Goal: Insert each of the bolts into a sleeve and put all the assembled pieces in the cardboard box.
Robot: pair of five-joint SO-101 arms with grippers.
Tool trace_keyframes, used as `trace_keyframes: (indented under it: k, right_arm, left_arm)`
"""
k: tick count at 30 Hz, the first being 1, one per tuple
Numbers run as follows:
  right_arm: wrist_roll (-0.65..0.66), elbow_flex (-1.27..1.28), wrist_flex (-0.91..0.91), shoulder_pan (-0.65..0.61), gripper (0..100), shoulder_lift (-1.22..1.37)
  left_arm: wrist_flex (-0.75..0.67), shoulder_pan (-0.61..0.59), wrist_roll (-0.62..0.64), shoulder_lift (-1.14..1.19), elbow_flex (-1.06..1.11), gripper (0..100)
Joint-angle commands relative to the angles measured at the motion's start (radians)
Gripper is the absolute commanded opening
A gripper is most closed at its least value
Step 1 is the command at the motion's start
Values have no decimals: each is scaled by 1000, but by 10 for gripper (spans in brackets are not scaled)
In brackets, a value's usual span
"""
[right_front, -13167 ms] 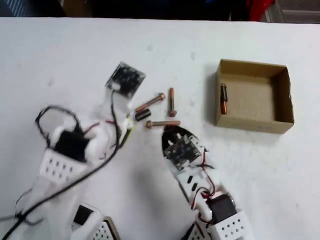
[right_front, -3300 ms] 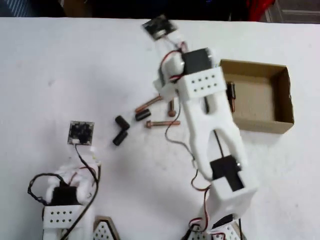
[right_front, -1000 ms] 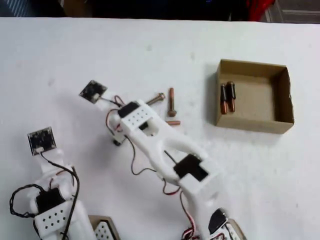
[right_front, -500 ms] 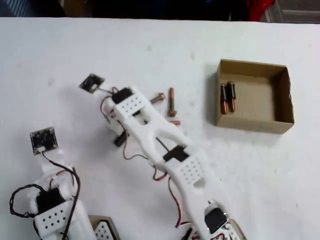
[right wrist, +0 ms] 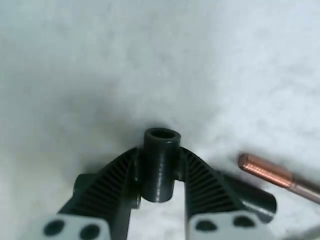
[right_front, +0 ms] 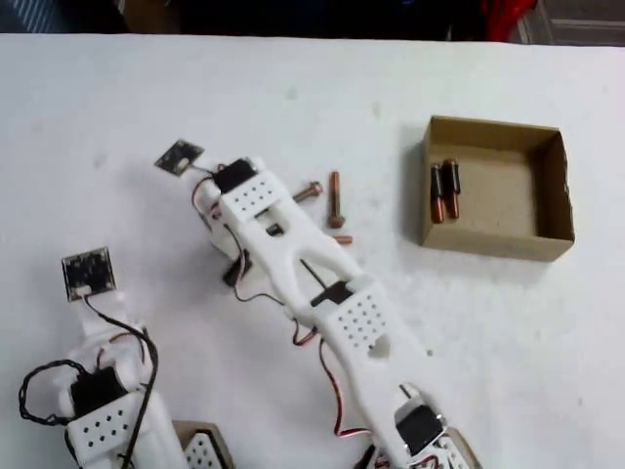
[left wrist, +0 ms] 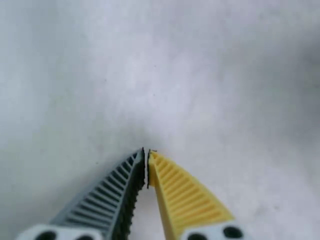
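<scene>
My right gripper (right wrist: pixel 160 153) is shut on a black sleeve (right wrist: pixel 161 165), which sits between its black fingers with the open end facing outward. The right arm (right_front: pixel 293 254) stretches across the middle of the table, over the sleeves. Another sleeve (right_front: pixel 234 272) peeks out beside the arm, and a further one (right wrist: pixel 252 197) lies behind a finger. Three copper bolts lie loose: one (right_front: pixel 308 191), one (right_front: pixel 335 198) and one partly under the arm (right_front: pixel 341 238). The cardboard box (right_front: pixel 547 186) holds two assembled pieces (right_front: pixel 442 191). My left gripper (left wrist: pixel 146 153) is shut over bare table.
The left arm (right_front: pixel 103 391) stays at the near left corner, apart from the parts. A copper bolt tip (right wrist: pixel 267 171) lies close to my right gripper. White table stretches open at the far left and between the bolts and the box.
The right arm, after leaving a second assembled piece in the box, swung back left and stretched lower over the sleeves. The left arm withdrew to the near left corner.
</scene>
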Motion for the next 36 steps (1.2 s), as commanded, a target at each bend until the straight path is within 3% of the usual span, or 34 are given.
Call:
trace_keyframes:
  k: [1, 17, 25, 36]
  right_arm:
    - [8, -72, 59, 25, 16, -79]
    - [8, -54, 263, 79, 17, -444]
    - [8, 230, 260, 156, 17, -820]
    - [15, 634, 246, 311, 17, -1395]
  left_arm:
    - [-17, -2, -11, -10, -44, 53]
    - [-18, 62, -12, -10, -29, 53]
    - [-18, 67, -12, -10, -29, 53]
    - [-18, 232, -12, -10, -29, 53]
